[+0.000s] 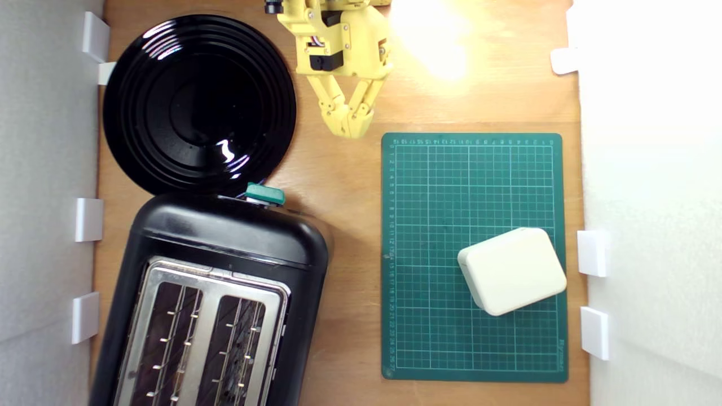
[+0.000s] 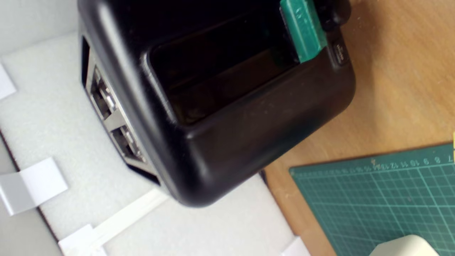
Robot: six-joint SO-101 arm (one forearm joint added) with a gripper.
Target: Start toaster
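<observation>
I have the glossy black two-slot toaster [image 1: 225, 293] with its silver top plate sitting at the lower part of the exterior view's left, on the wooden bench [image 1: 344, 225], and I judge it is parked there so its control end faces the arm. Its long axis runs up and down the exterior view, slightly tilted, with the slots running the same way; the end carrying the small teal-green lever knob [image 1: 265, 194] points towards the round black ribbed plate [image 1: 198, 104], whose rim it just about meets. The knob looks to be down at the bottom of its travel, so I reckon the toaster is already started. My yellow gripper [image 1: 351, 131] hangs above bare wood, between the plate and the green gridded cutting mat [image 1: 474, 256], well apart from the knob; its jaws are drawn together at the tips and hold nothing. The wrist view looks down on the toaster's end panel and the knob [image 2: 304, 30], which suggests I am clear of it. A cream rounded block [image 1: 512, 270] lies on the mat, out of my way.
</observation>
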